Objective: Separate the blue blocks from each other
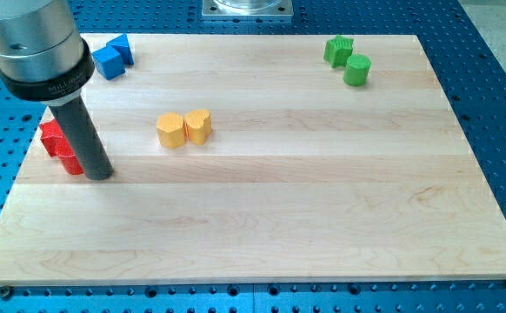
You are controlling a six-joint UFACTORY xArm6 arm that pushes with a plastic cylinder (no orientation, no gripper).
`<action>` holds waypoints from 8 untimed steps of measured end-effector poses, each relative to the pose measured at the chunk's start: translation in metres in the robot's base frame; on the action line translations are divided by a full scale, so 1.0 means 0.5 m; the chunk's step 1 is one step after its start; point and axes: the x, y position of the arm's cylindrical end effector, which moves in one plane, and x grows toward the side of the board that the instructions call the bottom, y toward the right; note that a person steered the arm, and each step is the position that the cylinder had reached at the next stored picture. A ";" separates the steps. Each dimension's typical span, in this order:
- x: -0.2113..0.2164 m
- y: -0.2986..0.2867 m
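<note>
Two blue blocks touch each other at the view's top left: a blue cube (107,62) and a blue triangular block (122,47) just behind it. My tip (100,175) rests on the board at the left, well below the blue blocks and just right of the red blocks (60,145), which the rod partly hides.
Two yellow blocks (183,128) sit side by side, touching, left of centre. A green star-like block (338,49) and a green cylinder (356,69) sit at the top right. The wooden board (322,209) lies on a blue perforated table.
</note>
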 end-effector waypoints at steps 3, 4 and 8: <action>-0.014 0.049; -0.108 0.047; -0.422 0.066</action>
